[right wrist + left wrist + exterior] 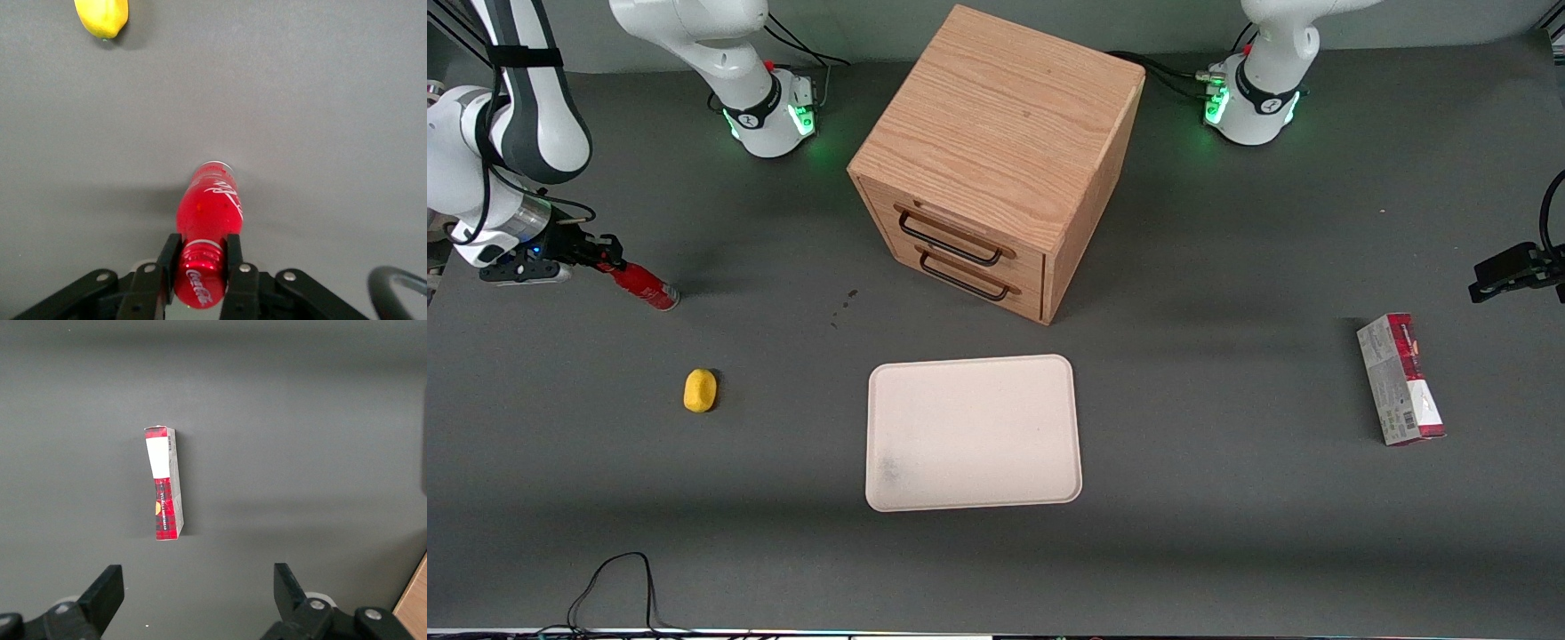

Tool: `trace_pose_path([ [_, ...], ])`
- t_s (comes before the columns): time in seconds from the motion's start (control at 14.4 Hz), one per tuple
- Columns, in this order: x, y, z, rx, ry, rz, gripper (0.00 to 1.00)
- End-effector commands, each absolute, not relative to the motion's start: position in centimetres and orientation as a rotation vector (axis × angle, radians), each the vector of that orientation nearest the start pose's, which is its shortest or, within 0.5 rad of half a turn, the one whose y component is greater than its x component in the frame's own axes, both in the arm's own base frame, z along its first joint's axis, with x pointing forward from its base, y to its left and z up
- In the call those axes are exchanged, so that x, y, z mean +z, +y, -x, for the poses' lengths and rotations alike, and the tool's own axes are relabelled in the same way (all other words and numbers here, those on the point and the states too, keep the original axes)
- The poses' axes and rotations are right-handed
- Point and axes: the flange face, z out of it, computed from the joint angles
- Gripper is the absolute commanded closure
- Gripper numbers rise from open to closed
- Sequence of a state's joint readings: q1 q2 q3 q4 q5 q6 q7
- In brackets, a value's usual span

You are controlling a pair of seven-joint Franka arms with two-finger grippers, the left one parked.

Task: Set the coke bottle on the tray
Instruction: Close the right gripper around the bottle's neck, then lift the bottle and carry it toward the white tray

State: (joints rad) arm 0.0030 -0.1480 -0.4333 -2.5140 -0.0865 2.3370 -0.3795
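Note:
The coke bottle (643, 286) is a small all-red bottle, upright, with its base touching or just over the table at the working arm's end. My right gripper (601, 253) is shut on its capped neck. In the right wrist view the fingers (168, 259) press both sides of the cap and the bottle (208, 213) points away from the gripper (202, 257). The cream-white tray (974, 433) lies flat near the table's middle, nearer the front camera than the wooden drawer box, and well away from the bottle.
A wooden two-drawer box (996, 160) stands farther from the camera than the tray. A yellow lemon-like object (700, 390) lies between bottle and tray, and shows in the right wrist view (101, 17). A red-and-grey carton (1400, 380) lies toward the parked arm's end.

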Motion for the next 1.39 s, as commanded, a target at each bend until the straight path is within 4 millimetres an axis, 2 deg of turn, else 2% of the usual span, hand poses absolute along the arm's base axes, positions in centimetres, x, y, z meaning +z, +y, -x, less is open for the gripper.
trace_pose_path([
  [0.0, 36.3, -19.1, -42.8, 0.067, -0.007, 3.139, 1.00],
  [0.14, 39.5, -19.3, -45.0, 0.170, -0.005, 3.127, 1.00],
  [0.35, 45.1, -17.8, -48.9, 0.298, -0.019, 3.131, 1.00],
  [0.42, 47.0, -17.1, -49.9, 0.302, -0.035, 3.136, 1.00],
  [0.55, 51.1, -16.8, -51.1, 0.288, 0.046, 3.129, 1.00],
  [0.69, 55.1, -16.0, -53.2, 0.272, 0.089, 3.052, 1.00],
  [0.83, 58.1, -15.4, -55.4, 0.326, 0.116, 3.057, 1.00],
  [0.97, 59.5, -14.5, -57.7, 0.388, 0.152, 3.077, 1.00],
  [1.11, 59.3, -11.7, -59.8, 0.414, 0.143, 3.093, 1.00],
  [1.25, 59.0, -9.9, -61.2, 0.403, 0.233, 3.105, 1.00],
  [1.32, 58.8, -8.1, -62.1, 0.389, 0.242, 3.100, 1.00],
])
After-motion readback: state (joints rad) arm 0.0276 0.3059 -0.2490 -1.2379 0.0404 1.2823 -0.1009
